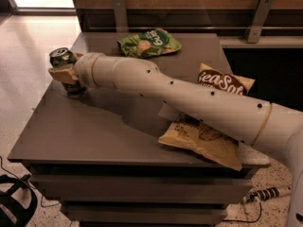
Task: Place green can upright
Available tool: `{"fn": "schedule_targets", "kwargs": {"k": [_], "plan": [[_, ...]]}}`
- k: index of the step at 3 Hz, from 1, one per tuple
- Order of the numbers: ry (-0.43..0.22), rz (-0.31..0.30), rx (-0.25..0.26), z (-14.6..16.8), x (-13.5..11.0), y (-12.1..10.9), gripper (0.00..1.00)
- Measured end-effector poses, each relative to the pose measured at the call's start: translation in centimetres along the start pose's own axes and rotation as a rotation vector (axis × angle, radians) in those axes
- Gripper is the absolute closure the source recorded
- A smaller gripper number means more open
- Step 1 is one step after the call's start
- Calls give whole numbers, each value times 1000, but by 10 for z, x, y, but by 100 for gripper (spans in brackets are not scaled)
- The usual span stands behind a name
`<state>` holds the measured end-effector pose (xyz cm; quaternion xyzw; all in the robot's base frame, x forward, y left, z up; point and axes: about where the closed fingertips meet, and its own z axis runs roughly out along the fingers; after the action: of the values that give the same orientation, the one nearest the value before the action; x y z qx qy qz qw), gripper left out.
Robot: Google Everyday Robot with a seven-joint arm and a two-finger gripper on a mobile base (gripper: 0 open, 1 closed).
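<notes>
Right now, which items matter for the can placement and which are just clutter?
Job:
- green can, top up, gripped in the end effector at the table's left edge
- table, where it gets set

Lying about:
- green chip bag, far side
- brown chip bag, right

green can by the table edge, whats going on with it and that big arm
A robot arm reaches across the table to the edge at the left of the camera view, where its tool is closed on the green can. The can is upright, pull-tab top up, with its base at or just above the tabletop; I cannot tell whether it touches. Two chip bags lie elsewhere on the table: a green one at the back and a brown one on the right, partly under the arm.
</notes>
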<state>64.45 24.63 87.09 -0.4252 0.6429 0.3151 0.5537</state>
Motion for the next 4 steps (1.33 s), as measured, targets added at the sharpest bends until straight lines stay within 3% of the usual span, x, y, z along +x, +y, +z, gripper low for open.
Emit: {"fn": "schedule_targets", "kwargs": {"k": [1,2,4], "plan": [[0,0,0,-1,-5,0,100],[0,0,0,-1,-7,-1,83],[0,0,0,-1,-7,0,35]]}}
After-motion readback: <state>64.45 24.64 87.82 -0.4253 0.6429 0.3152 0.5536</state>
